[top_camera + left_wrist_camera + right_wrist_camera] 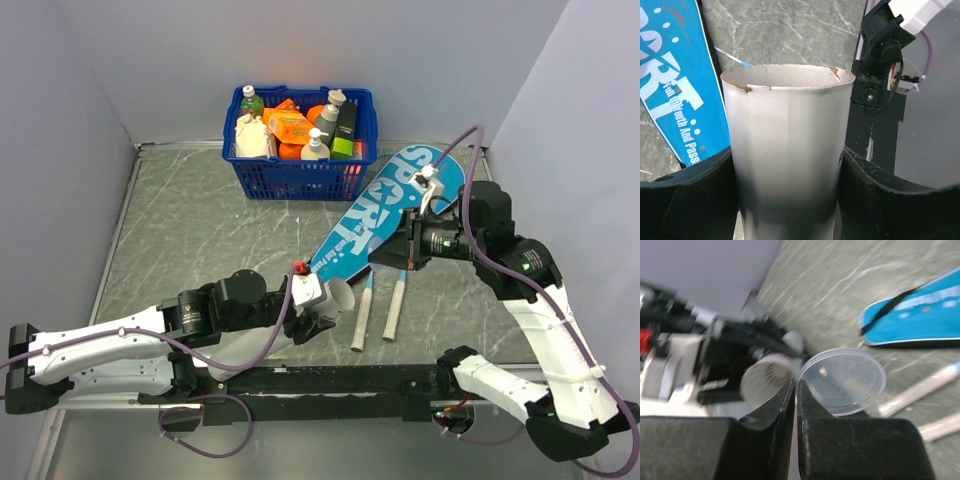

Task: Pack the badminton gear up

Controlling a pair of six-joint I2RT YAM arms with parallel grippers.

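Right wrist view: right claw [797,390] narrow, pinching clear lid [845,382] by its rim. Long white tube [767,377], clamped in left claw [787,160], sits just left of lid, open mouth toward it, long axis running leftward. Capping likely falls to the right arm.

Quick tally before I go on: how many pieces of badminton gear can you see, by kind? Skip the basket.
Rackets: 2 (only the handles show)
Tube: 1
Lid: 1
Case: 1
Total: 5
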